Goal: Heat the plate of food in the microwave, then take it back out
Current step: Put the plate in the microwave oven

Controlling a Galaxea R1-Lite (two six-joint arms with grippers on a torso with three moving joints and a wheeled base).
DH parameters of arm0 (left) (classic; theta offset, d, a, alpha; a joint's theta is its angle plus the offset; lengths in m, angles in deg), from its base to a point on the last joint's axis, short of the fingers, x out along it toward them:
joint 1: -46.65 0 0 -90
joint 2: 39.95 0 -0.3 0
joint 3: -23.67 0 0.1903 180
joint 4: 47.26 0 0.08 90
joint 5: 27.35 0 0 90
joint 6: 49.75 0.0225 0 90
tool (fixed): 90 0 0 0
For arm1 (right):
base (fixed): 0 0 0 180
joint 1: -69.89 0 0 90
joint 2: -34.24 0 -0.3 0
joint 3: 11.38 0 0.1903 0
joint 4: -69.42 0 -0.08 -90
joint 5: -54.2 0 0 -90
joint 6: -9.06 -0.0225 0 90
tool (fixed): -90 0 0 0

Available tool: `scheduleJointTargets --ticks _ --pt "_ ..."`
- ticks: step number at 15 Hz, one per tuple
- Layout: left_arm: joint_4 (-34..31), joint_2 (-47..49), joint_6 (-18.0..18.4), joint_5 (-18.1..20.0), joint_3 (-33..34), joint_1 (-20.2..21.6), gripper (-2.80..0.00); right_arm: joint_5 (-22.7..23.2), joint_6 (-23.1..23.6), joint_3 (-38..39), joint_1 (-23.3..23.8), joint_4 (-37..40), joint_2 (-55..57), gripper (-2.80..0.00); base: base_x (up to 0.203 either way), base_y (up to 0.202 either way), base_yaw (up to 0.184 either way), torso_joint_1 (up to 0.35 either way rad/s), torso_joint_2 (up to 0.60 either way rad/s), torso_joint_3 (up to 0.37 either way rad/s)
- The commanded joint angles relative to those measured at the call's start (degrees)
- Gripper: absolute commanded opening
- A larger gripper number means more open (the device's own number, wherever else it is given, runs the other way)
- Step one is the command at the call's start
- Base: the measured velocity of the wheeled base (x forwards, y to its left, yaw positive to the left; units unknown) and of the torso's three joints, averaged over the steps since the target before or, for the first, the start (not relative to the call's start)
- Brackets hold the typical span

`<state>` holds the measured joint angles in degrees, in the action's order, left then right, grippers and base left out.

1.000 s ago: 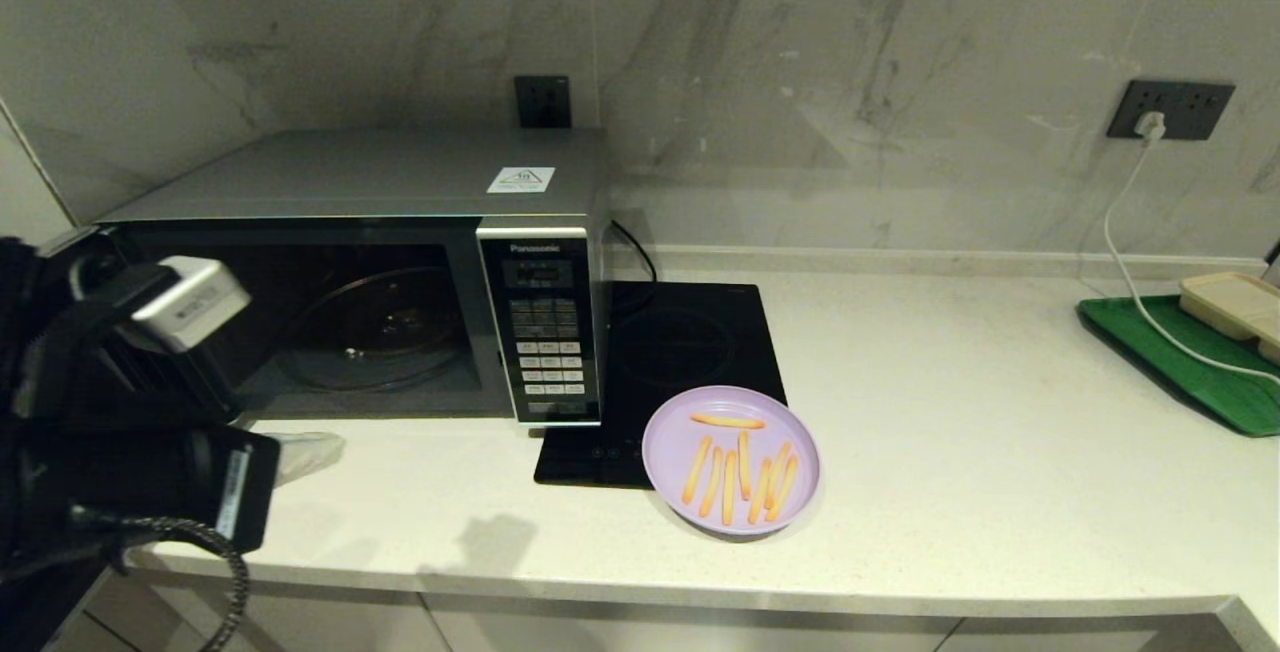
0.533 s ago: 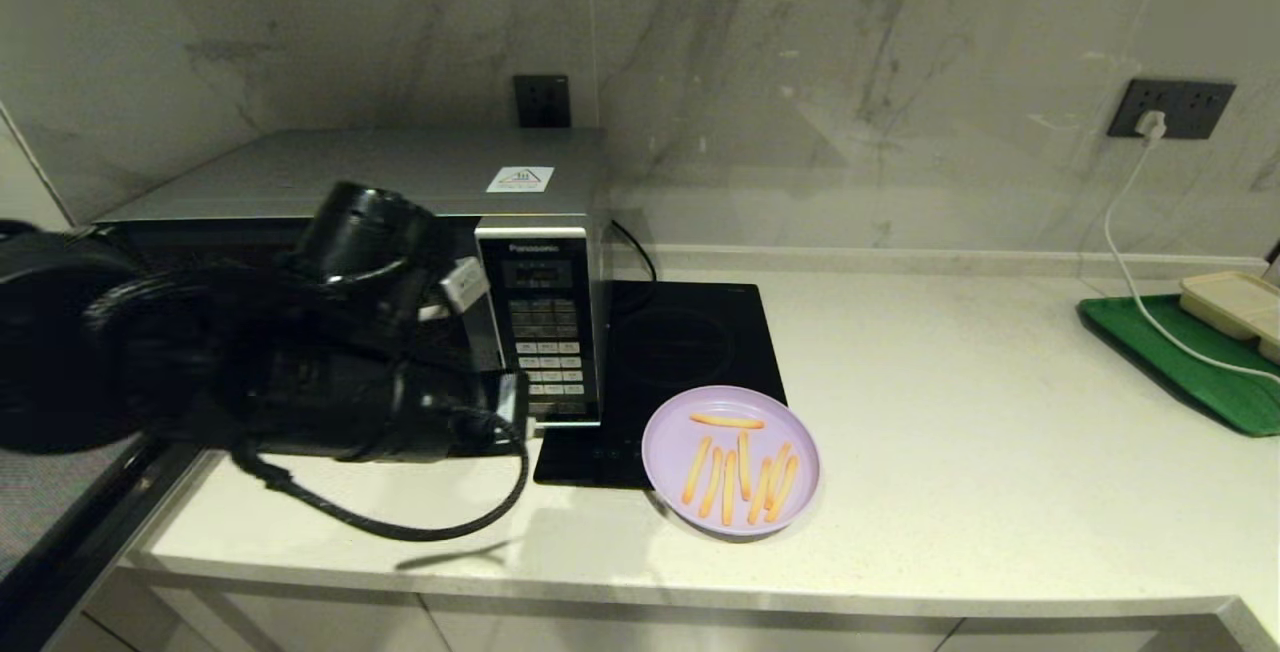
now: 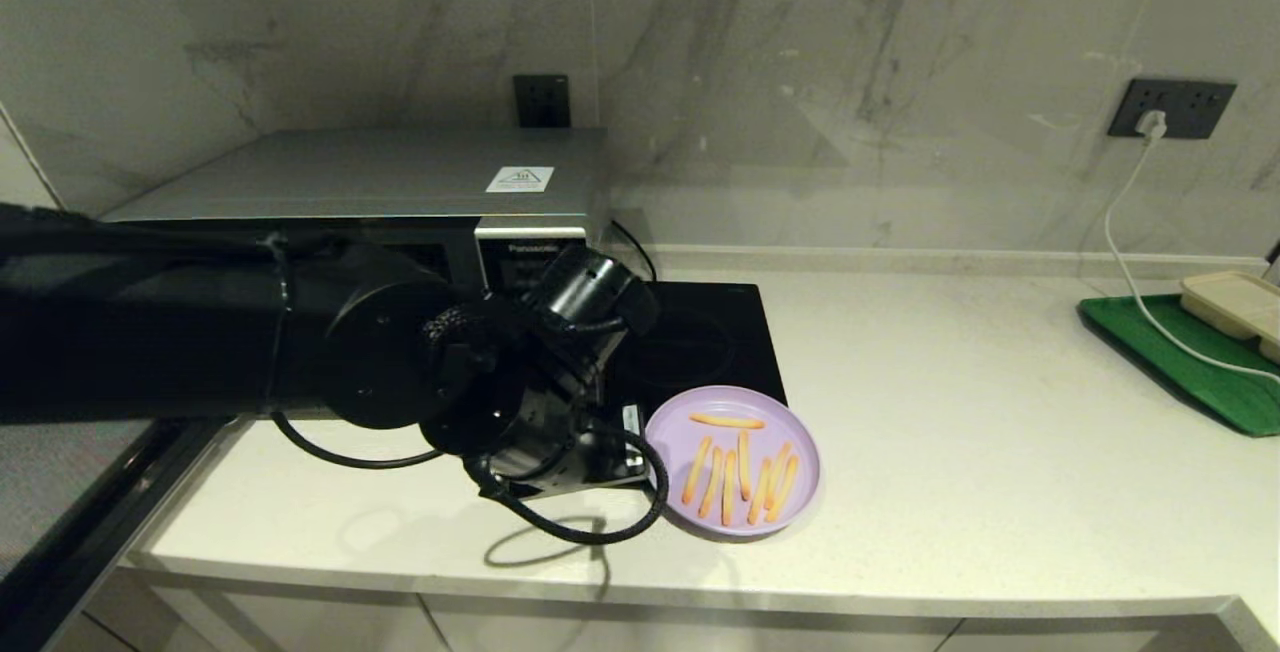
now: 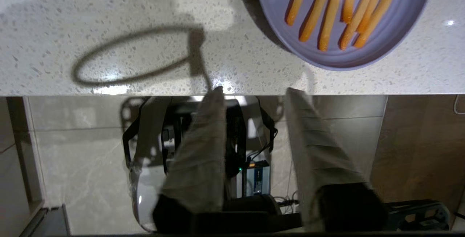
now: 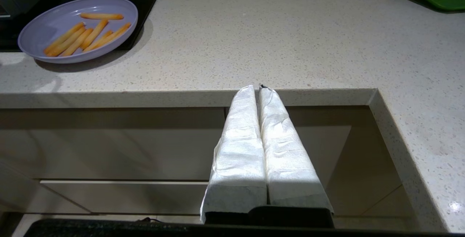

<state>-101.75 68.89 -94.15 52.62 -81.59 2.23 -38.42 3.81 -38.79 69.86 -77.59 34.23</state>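
While the plate of food [image 3: 732,460] sits near the worktop's front edge, overlapping the black cooktop [image 3: 690,352] beside the microwave [image 3: 400,192], heating looks unstarted. The left pincer [image 4: 254,95], parted and empty, hovers just beside it; the right pincer [image 5: 258,88] is parked closed, off the front edge.

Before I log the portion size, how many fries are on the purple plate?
8 on the plate of food: one lies crosswise at the far side, seven side by side nearer the counter edge. None look hidden.
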Motion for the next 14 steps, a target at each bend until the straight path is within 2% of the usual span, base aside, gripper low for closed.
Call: scheduleJointTargets --ticks 1,4,10,14 --pt "-2.1 4.0 -1.4 -0.5 -2.8 0.1 0.0 0.0 0.0 0.0 0.0 0.0 0.0 -2.8 0.0 0.0 0.0 0.0 0.0 0.0" --pt "-2.3 8.6 -4.2 -3.9 -7.0 -0.1 0.0 0.0 0.0 0.0 -0.1 0.0 0.0 -2.8 0.0 0.0 0.0 0.0 0.0 0.0" --pt "-2.6 16.0 -4.7 -4.1 -15.7 0.2 0.0 0.0 0.0 0.0 0.0 0.0 0.0 -2.8 0.0 0.0 0.0 0.0 0.0 0.0" --pt "-3.2 18.2 -4.5 -3.9 -17.0 0.3 0.0 0.0 0.0 0.0 -0.1 0.0 0.0 -2.8 0.0 0.0 0.0 0.0 0.0 0.0"
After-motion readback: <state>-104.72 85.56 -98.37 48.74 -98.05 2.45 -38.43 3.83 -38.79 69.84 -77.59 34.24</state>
